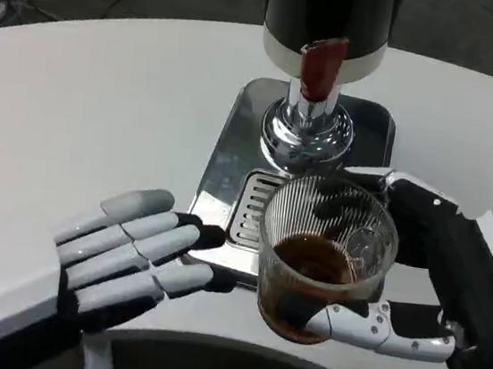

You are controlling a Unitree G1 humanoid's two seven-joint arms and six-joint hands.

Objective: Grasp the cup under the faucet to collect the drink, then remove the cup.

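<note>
Fingers of the left hand stretch out flat and close together at the lower left, holding nothing, with their dark tips reaching toward the near left corner of the metal tray. That hand is held well above the white table, palm down, and its white back runs off the picture's lower left edge.

To its right, the tray sits on the table with a slotted grille in its near half. A shiny chrome faucet base stands on the tray's far half, and above it rises the dark drink dispenser with a red tap lever at its front.

Further right and nearer the camera, the cup, a clear ribbed glass, holds brown drink in its lower part. It is at the near edge of the tray, forward of the faucet rather than under it; whether it rests on the tray or is raised cannot be told. The right hand grips it, with a white finger wrapped across the cup's near lower side and dark fingers behind its far side.
</note>
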